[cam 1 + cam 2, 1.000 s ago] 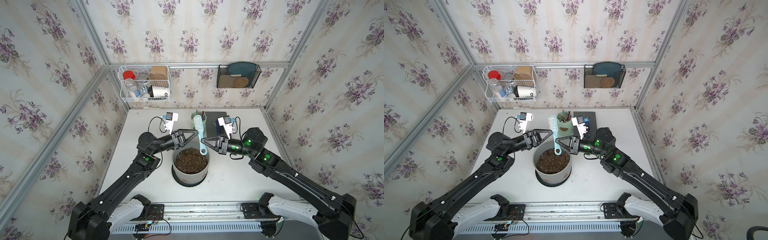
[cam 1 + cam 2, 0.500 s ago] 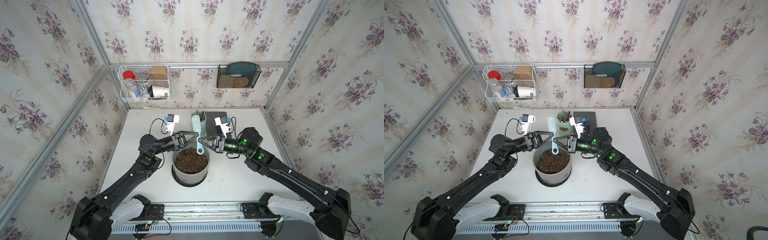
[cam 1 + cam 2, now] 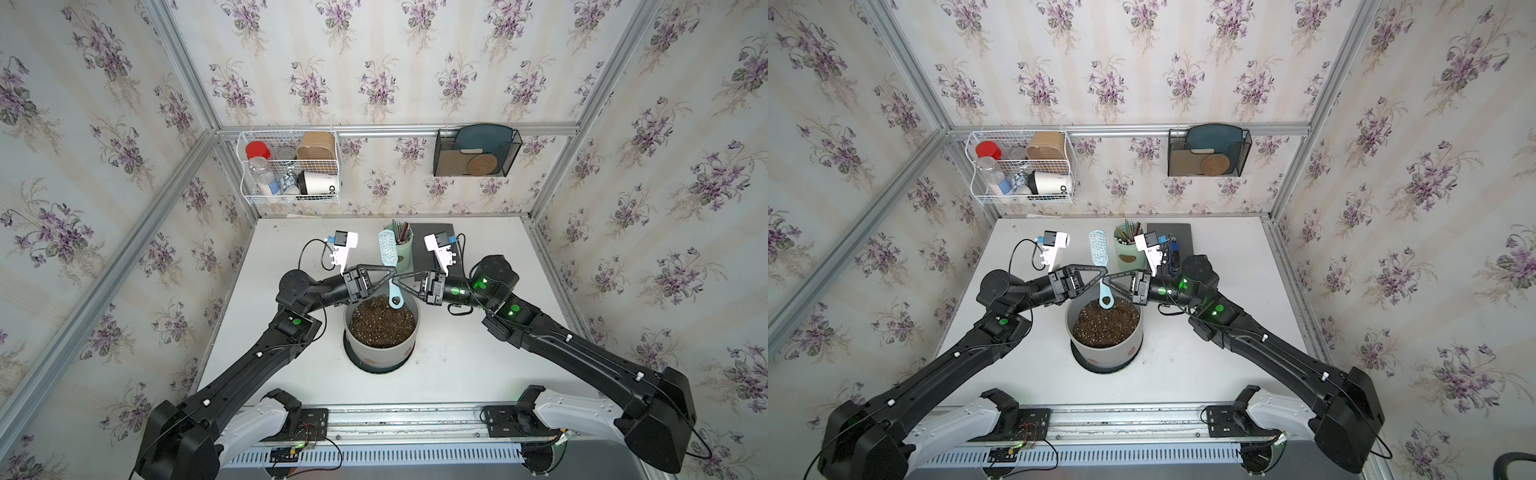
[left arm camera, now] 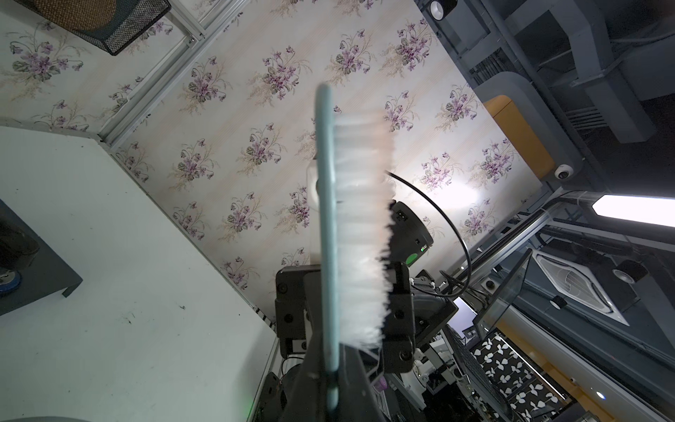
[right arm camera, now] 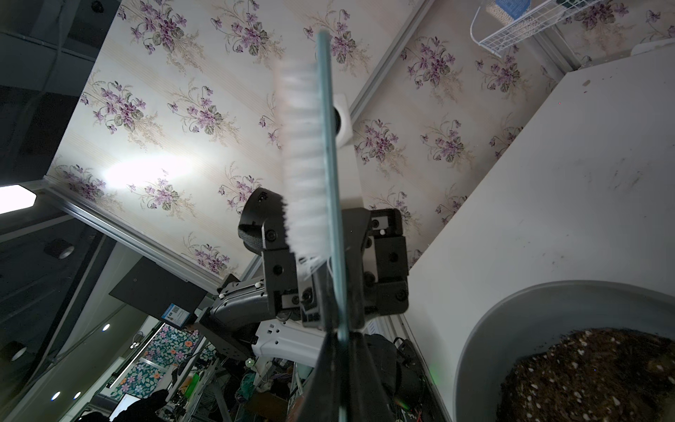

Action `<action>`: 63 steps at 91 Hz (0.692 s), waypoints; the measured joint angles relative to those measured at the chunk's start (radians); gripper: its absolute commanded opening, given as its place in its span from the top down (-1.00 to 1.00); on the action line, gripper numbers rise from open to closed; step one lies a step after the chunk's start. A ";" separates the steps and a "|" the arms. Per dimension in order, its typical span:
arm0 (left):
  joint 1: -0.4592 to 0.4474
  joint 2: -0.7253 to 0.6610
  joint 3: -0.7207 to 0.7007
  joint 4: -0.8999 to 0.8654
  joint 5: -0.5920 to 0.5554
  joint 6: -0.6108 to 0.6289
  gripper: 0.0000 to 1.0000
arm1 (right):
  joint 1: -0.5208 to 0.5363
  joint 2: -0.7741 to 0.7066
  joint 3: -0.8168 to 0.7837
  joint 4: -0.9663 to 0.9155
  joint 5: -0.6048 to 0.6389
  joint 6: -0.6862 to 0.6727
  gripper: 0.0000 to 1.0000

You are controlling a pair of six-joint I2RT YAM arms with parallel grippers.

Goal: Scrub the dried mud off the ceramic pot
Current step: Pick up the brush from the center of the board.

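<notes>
A second ago the left gripper (image 3: 392, 273) had its fingers (image 3: 374, 271) spread beside the handle. They have since closed tight on the brush (image 3: 386, 249), just opposite the right gripper (image 3: 395, 280). The right arm has swung slightly toward 9 o'clock, carrying the brush with it. The handle's looped end has moved from about 1 o'clock toward 12 o'clock above the ceramic pot (image 3: 374, 353).
</notes>
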 measured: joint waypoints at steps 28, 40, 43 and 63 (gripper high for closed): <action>-0.001 -0.004 -0.090 0.093 -0.147 -0.033 1.00 | 0.006 -0.066 -0.093 -0.023 0.087 0.000 -0.44; -0.004 -0.002 -0.104 0.116 -0.177 -0.054 1.00 | 0.006 -0.054 -0.093 -0.002 0.107 -0.004 -0.12; -0.005 -0.002 -0.107 0.117 -0.182 -0.056 1.00 | 0.006 -0.040 -0.086 0.006 0.106 -0.005 -0.07; -0.005 0.016 -0.118 0.149 -0.204 -0.078 1.00 | 0.007 0.056 -0.062 0.039 0.078 0.007 0.26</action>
